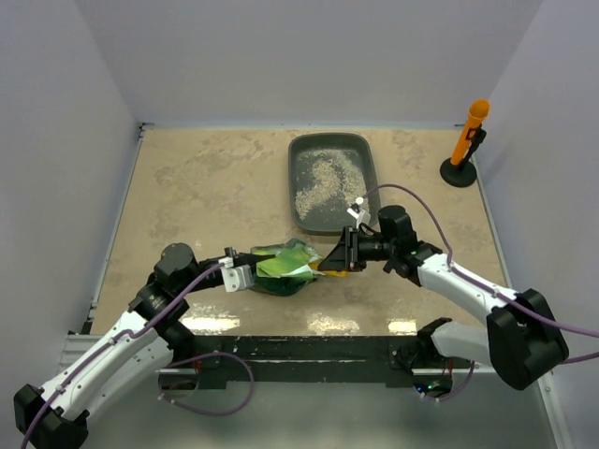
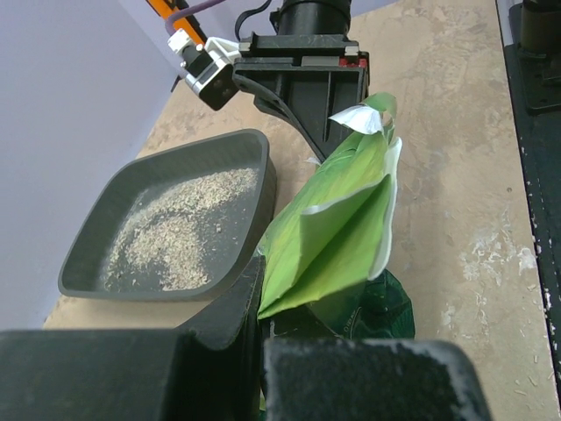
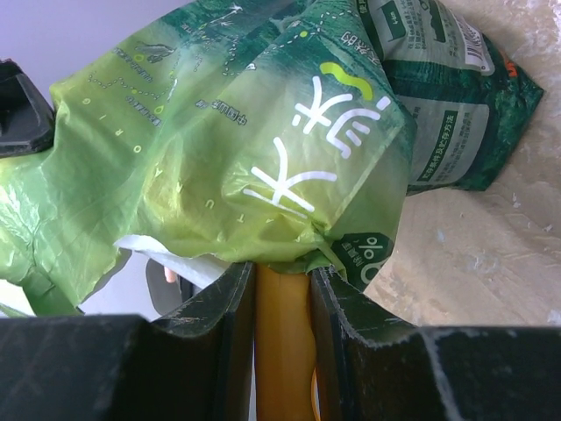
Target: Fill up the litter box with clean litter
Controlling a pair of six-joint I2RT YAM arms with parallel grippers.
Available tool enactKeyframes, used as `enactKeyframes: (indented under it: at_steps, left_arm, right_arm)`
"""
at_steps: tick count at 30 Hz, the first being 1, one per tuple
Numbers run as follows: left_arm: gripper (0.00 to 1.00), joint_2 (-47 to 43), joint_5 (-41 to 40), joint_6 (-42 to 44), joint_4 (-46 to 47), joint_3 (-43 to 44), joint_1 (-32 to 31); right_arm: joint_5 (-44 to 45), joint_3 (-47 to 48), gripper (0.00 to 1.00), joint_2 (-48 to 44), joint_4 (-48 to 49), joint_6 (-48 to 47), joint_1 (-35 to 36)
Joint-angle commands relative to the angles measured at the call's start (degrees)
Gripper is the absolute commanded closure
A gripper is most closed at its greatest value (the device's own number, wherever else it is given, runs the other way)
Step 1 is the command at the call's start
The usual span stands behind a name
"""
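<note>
The litter box (image 1: 334, 181) is sitting at the far side of the counter (image 1: 201, 192), holding some clean litter (image 1: 321, 181). The right end effector is clamping an orange handle, and the left end effector (image 1: 251, 277) is clamping the green bag (image 1: 286, 266) just in front of it.

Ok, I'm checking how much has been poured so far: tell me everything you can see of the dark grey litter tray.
The shallow dark grey plastic litter tray is rectangular with rounded corners and sloping walls. It sits flat on the beige stone-look tabletop, towards the far right, just beyond the glossy green printed bag. A thin, patchy scatter of pale whitish granules lies inside, with much dark floor still bare. Neither gripper touches it.
</note>
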Motion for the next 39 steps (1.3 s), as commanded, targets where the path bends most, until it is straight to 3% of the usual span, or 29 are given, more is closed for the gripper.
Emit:
enactKeyframes:
  at_steps: [1,17,27,39]
  left_arm:
    - [1.0,0.66,1.19,-0.3,1.94,0.2,0.09]
    - [1.0,1.01,1.19,0.05,1.15,0.38,0.09]
    - [1.0,0.31,1.11,0.05,1.15,0.29,0.09]
    - [1.0,-2.68,-6.18,0.93,0.97,-0.59,0.09]
  right_arm:
    - [1.59,-2.19,1.0,-4.77,-3.25,2.93,0.18]
    - [0.89,2.9,1.0,-17.62,-11.77,7.69,0.18]
    - [6.34,3.53,1.0,-27.28,-16.34,13.56,0.27]
    - [9.06,0.27,1.0,-37.74,-17.4,22.01,0.18]
